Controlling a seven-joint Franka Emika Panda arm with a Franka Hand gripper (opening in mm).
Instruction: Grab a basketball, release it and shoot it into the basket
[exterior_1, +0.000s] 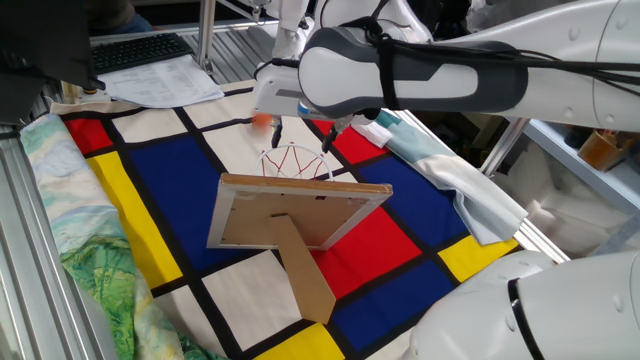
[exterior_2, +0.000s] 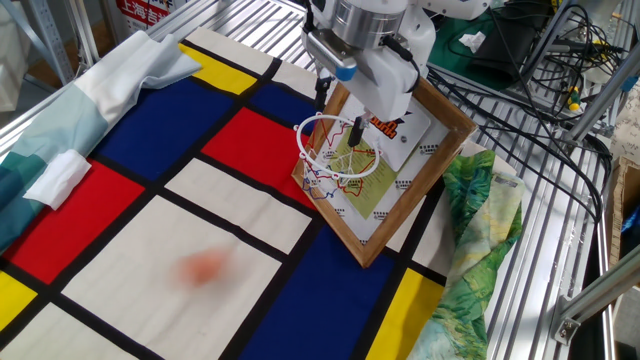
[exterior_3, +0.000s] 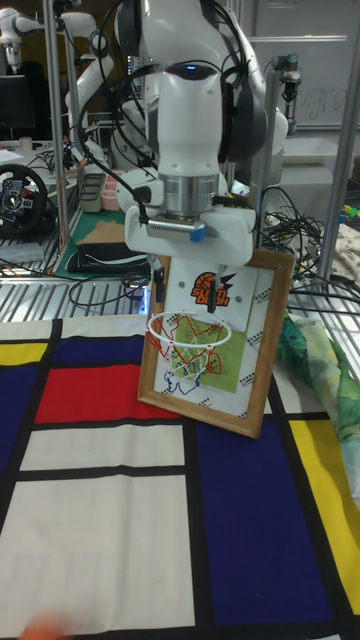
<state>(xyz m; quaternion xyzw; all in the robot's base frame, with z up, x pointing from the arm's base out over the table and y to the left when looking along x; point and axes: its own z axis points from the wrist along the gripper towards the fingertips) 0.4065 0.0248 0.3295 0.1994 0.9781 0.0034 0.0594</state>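
— Where's the small orange toy basketball (exterior_2: 205, 266)?

— A blur on the desk's (exterior_2: 150, 260) white cloth panel, well away from my tool (exterior_2: 338, 112), which hangs spread and empty over the white wire hoop with red, white and blue net (exterior_2: 335, 160).

— Handling?

— Light, bouncy, rolls easily, I'd say. Pinch it across the middle.

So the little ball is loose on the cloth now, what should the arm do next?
Probably lift away from the basket and go after the basketball: the hand hangs open and empty over the hoop, and the ball is a blur on the white square, apparently rolling.
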